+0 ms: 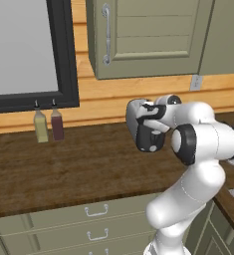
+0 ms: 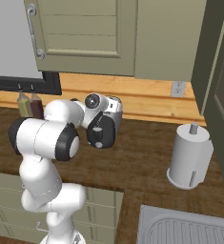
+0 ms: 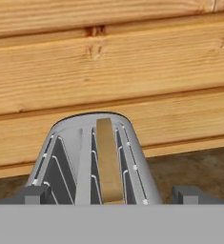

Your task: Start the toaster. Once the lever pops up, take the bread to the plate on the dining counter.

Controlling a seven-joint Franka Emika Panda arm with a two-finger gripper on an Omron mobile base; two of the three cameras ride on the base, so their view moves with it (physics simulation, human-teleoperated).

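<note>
Broadly, a dark wood counter (image 1: 63,169) spans the left base view, with pale green handled drawers (image 1: 96,219) along its front edge at six o'clock. A wall of light wooden planks (image 3: 108,62) runs behind it. A green upper cabinet (image 1: 148,35) hangs at twelve o'clock and a black-framed window (image 1: 29,50) sits at ten o'clock. The white robot arm (image 1: 198,164) rises from five o'clock and bends toward the centre.

From the right base view, a grey sink (image 2: 185,226) lies at five o'clock, and a white paper towel roll (image 2: 189,155) stands upright on the counter at three o'clock.

The toaster (image 1: 144,130), silver-grey with a black end panel and a round knob, stands on the counter against the plank wall, just right of centre in the left base view. The arm's wrist crosses just beside it.

Two small bottles, one yellowish (image 1: 40,125) and one dark red (image 1: 57,123), stand side by side at nine o'clock below the window.

Through the hand view, the gripper (image 3: 111,196) looks along the toaster's top from above. Its two dark fingertips (image 3: 32,195) stand spread wide, one on each side of the toaster, gripping nothing. The bread (image 3: 107,159), a tan slice seen edge-on, stands in the right-hand slot.
</note>
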